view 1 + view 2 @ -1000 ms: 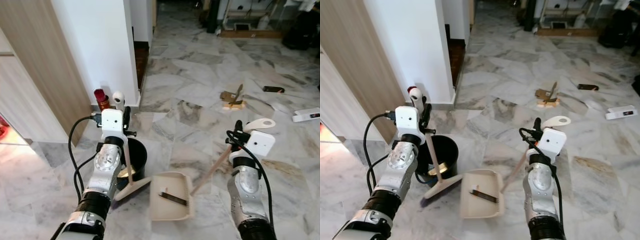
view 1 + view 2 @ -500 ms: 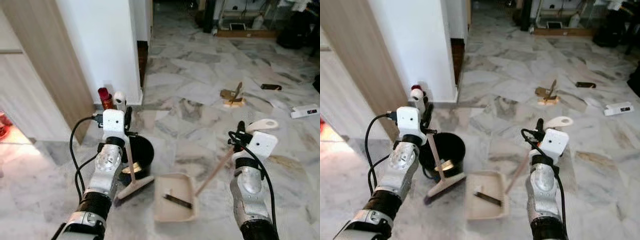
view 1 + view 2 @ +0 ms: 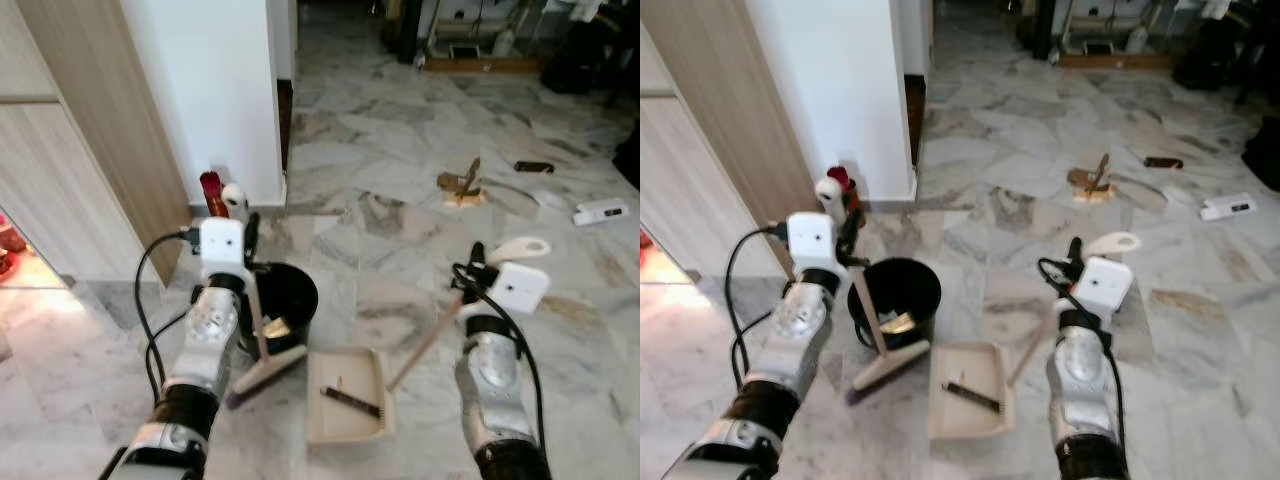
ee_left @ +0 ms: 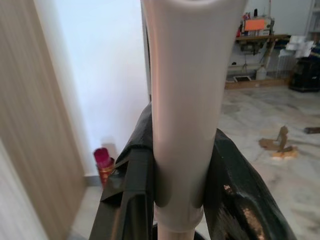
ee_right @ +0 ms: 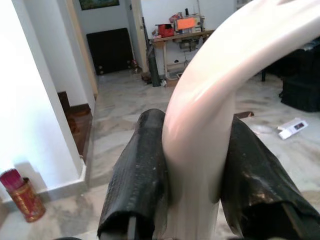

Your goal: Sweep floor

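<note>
Left fingers: the black fingers (image 4: 132, 190) were clamped tight on either side of the pale broom handle (image 4: 182, 100), gripping near its top.
Left gripper: the left gripper (image 3: 243, 235) stood raised just above the black bin (image 3: 285, 300), and the handle ran down from it at a slight tilt.
Broom: the broom head (image 3: 268, 368) lay on the marble floor (image 3: 400, 200), just beside the bin's near edge and just left of the dustpan.
Right fingers: the black fingers (image 5: 140, 180) were pinched on the curved cream top of the dustpan handle (image 5: 210, 100), one on each side.
Right gripper: the right gripper (image 3: 478, 262) was held up on the right side, and the long handle slanted down and leftward from it to the pan.
Dustpan: the cream dustpan (image 3: 345, 395) sat flat on the floor between the two arms, with a dark strip of debris (image 3: 351, 400) lying inside it.
Bin: it stood on the floor near the white wall (image 3: 200, 90), with something pale inside that could not be made out.
By the wall: a red can (image 3: 211, 192) holding red sticks stood at the wall's foot, beside the wood panel (image 3: 90, 140).
Farther floor: a brown scrap of cardboard (image 3: 460, 185) and a white flat box (image 3: 598, 211) lay well apart from the pan, out on the tiles.
</note>
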Robot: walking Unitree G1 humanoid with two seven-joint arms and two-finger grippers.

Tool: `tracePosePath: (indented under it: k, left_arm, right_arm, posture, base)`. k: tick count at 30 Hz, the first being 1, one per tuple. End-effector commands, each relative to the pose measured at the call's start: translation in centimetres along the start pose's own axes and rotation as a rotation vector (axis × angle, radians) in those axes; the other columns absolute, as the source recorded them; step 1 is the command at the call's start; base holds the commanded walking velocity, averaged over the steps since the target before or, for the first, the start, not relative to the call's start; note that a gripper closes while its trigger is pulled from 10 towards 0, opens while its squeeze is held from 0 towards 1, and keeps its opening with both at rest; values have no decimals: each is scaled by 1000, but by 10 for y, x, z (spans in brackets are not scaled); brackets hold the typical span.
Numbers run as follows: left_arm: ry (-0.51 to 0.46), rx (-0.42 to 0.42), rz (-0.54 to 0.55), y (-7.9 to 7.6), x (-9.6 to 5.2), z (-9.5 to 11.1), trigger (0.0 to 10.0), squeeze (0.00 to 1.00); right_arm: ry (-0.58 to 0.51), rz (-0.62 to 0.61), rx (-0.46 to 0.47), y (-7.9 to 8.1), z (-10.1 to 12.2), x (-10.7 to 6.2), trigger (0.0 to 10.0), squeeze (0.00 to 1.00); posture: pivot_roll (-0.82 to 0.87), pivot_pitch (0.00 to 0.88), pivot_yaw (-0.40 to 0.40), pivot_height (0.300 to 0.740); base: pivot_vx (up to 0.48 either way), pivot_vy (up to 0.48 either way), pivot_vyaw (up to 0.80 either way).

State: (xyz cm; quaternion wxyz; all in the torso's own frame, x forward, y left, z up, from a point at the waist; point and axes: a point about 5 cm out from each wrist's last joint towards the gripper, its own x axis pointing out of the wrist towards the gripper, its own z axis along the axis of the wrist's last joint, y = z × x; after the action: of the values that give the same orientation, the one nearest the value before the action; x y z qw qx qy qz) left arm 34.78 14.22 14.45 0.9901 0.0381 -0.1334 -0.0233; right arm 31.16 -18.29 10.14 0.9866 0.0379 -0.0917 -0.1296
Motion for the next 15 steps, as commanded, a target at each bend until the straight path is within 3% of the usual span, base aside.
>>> tracePosePath:
  k: [1, 8, 15]
  left_arm:
    - [-5, 2, -11, -3, 1, 1, 10000, 0]
    - [4, -1, -3, 0, 1, -1, 10000, 0]
    - [7, -2, -1, 0, 0, -1, 10000, 0]
  right_arm:
    - [-53, -3, 18, 1, 12, 6, 10000, 0]
    - [-53, -5, 15, 0, 12, 6, 10000, 0]
    - [-55, -3, 18, 0, 12, 6, 10000, 0]
  posture:
    - [-27, 23, 29, 740]
    - [-25, 23, 27, 740]
    - [-25, 23, 25, 740]
  base:
    - [0, 0, 0]
    - [0, 0, 0]
    - [-271, 354, 0]
